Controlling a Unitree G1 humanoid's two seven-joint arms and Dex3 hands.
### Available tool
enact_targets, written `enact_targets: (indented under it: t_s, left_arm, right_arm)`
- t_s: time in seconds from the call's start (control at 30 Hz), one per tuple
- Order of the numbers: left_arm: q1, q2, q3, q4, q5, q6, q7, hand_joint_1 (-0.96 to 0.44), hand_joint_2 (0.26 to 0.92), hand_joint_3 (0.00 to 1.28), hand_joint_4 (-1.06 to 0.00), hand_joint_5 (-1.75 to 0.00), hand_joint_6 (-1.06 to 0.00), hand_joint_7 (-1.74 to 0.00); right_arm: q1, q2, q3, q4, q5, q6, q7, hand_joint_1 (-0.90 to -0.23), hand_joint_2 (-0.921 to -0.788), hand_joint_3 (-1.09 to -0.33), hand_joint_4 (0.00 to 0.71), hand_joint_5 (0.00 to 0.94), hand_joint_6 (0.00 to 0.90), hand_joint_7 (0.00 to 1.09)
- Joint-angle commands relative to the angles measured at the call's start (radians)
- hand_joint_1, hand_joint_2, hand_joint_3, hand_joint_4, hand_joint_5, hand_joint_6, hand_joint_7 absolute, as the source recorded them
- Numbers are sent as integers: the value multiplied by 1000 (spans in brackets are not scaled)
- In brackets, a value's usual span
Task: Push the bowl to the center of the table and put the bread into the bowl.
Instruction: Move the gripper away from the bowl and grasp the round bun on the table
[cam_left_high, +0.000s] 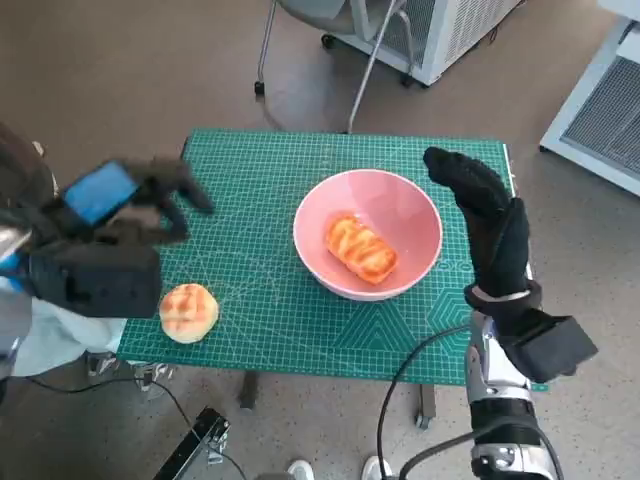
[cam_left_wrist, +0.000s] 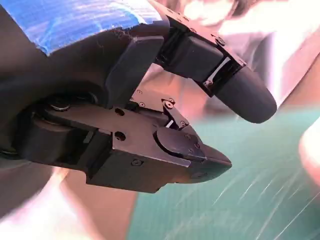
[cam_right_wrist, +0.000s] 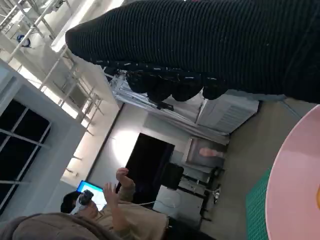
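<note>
A pink bowl (cam_left_high: 405, 215) sits near the middle of the green mat, a little right of centre, with a long striped bread (cam_left_high: 360, 248) lying inside it. A round bread bun (cam_left_high: 188, 311) rests on the mat near the front left corner. My left hand (cam_left_high: 125, 205) hovers above the mat's left side, behind the bun, its fingers (cam_left_wrist: 240, 90) mostly closed and holding nothing. My right hand (cam_left_high: 488, 215) stands upright just right of the bowl, fingers straight, empty. The bowl's rim (cam_right_wrist: 295, 180) shows in the right wrist view.
The green cutting mat (cam_left_high: 260, 180) covers the small table. A chair's legs (cam_left_high: 350, 60) and white cabinets (cam_left_high: 600, 100) stand on the floor behind. A person (cam_right_wrist: 100, 210) sits across the room in the right wrist view. Cables (cam_left_high: 400, 400) hang below the table front.
</note>
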Motion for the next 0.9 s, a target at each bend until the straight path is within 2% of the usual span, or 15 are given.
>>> enact_targets:
  t_s: [0.03, 0.23, 0.37, 0.47, 0.5, 0.53, 0.57, 0.6, 0.63, 0.73, 0.9]
  left_arm:
    - [-43, -35, -26, -57, -5, -10, -14, 3, 920, 80, -610, -1177, -679, -1186]
    - [-23, -27, -9, -106, -35, -49, -34, 3, 920, 86, -590, -1182, -684, -1195]
    - [10, 3, 15, -144, -62, -32, -86, 3, 921, 87, -582, -1193, -687, -1187]
    - [55, 31, 52, -226, -100, 107, -200, 3, 921, 128, -518, -1247, -660, -1223]
    - [69, 40, 61, -253, -105, 153, -234, 36, 888, 136, -452, -1008, -568, -1021]
    - [88, 56, 70, -298, -100, 227, -284, 48, 876, 140, -447, -887, -550, -919]
    - [100, 68, 75, -331, -96, 281, -319, 55, 822, 140, -357, -598, -455, -671]
    - [119, 85, 80, -376, -84, 348, -364, 59, 780, 154, -312, -389, -412, -475]
    - [131, 98, 83, -408, -75, 396, -395, 51, 732, 158, -219, -249, -347, -320]
    - [186, 134, 106, -479, -70, 464, -448, 13, 664, 156, -96, -82, -262, -127]
    - [311, 185, 167, -555, -68, 448, -458, -65, 633, 138, -23, -14, -224, -39]
  right_arm:
    - [13, 0, -4, 6, 12, 10, 6, -534, -921, -726, 420, 7, 88, 807]
    - [28, -7, -7, -5, 15, 1, 11, -547, -921, -721, 421, 7, 90, 803]
    - [35, -10, -11, -5, 15, -7, 8, -561, -921, -712, 422, 8, 92, 799]
    - [39, -10, -12, -4, 12, -13, 3, -564, -921, -709, 423, 8, 94, 796]
    - [40, -10, -13, -3, 10, -14, 2, -561, -921, -708, 423, 8, 95, 794]
    - [41, -10, -13, -2, 7, -16, -1, -561, -921, -708, 423, 8, 95, 793]
    - [42, -9, -13, -2, 5, -17, -3, -556, -921, -709, 423, 8, 96, 791]
    - [41, -9, -13, 3, 2, -19, -5, -553, -921, -709, 424, 8, 97, 789]
    - [41, -9, -13, 5, 0, -20, -6, -550, -921, -710, 424, 8, 99, 786]
    - [39, -7, -13, 11, -4, -22, -11, -545, -921, -711, 424, 8, 101, 782]
    - [34, 1, -10, 17, -4, -17, -13, -542, -921, -713, 423, 7, 103, 777]
